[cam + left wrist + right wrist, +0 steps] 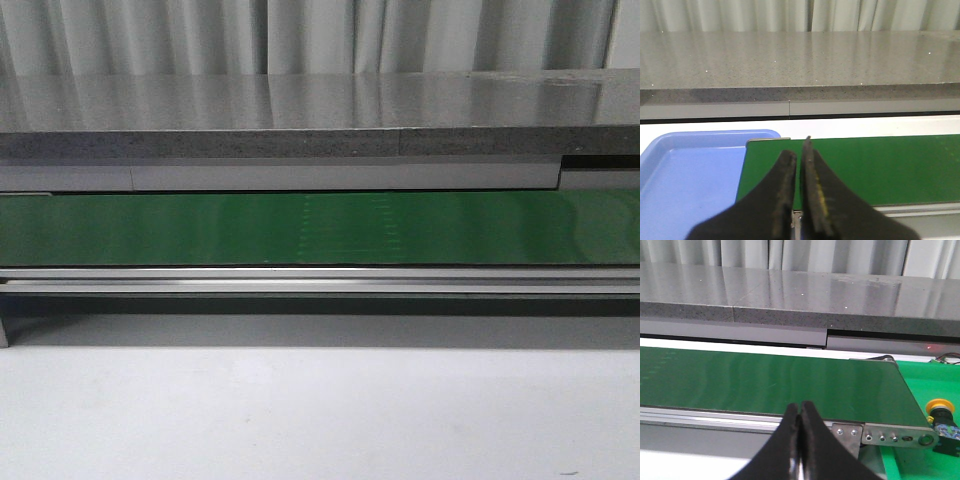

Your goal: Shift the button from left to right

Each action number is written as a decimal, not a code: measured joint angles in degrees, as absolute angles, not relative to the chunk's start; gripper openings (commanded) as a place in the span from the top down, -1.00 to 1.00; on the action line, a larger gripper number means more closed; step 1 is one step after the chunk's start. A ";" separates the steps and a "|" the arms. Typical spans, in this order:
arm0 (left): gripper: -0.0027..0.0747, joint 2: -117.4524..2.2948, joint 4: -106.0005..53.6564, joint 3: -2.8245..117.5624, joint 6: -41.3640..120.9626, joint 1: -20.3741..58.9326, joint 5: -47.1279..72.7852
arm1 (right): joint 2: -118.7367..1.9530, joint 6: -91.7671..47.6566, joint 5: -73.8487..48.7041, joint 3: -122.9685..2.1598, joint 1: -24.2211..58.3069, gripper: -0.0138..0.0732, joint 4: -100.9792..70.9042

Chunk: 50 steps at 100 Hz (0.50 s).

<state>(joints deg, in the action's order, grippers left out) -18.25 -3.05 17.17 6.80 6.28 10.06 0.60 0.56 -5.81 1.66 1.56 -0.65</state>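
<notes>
The button [941, 420], with a round yellow cap and a black body, lies in a green tray [920, 460] just past the end of the green conveyor belt [770, 385], seen only in the right wrist view. My right gripper [800, 407] is shut and empty, hovering over the belt's near rail, well apart from the button. My left gripper [799, 150] is shut with nothing between its fingers, above the other end of the belt [865, 167]. The front view shows the belt [320, 228] with nothing on it and neither gripper.
A blue tray [685, 175] sits beside the belt's end under my left gripper; no object shows in it. A grey stone counter [320, 115] runs behind the conveyor, with curtains beyond. The conveyor's metal rail [320, 280] and a white table surface [320, 410] lie in front.
</notes>
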 measured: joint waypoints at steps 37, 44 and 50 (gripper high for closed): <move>0.92 -11.12 0.30 9.47 6.80 6.28 6.14 | 0.60 0.56 -5.81 1.66 1.56 0.84 -0.65; 0.92 -8.08 0.53 7.17 6.22 6.28 5.74 | 0.60 0.56 -5.81 1.66 1.56 0.84 -0.65; 0.92 -5.85 0.64 5.06 4.99 6.28 5.40 | 0.60 0.56 -5.81 1.66 1.56 0.84 -0.65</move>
<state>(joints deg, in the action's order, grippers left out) -5.85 0.64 5.06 4.99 6.28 5.40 0.60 0.56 -5.81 1.66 1.56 -0.65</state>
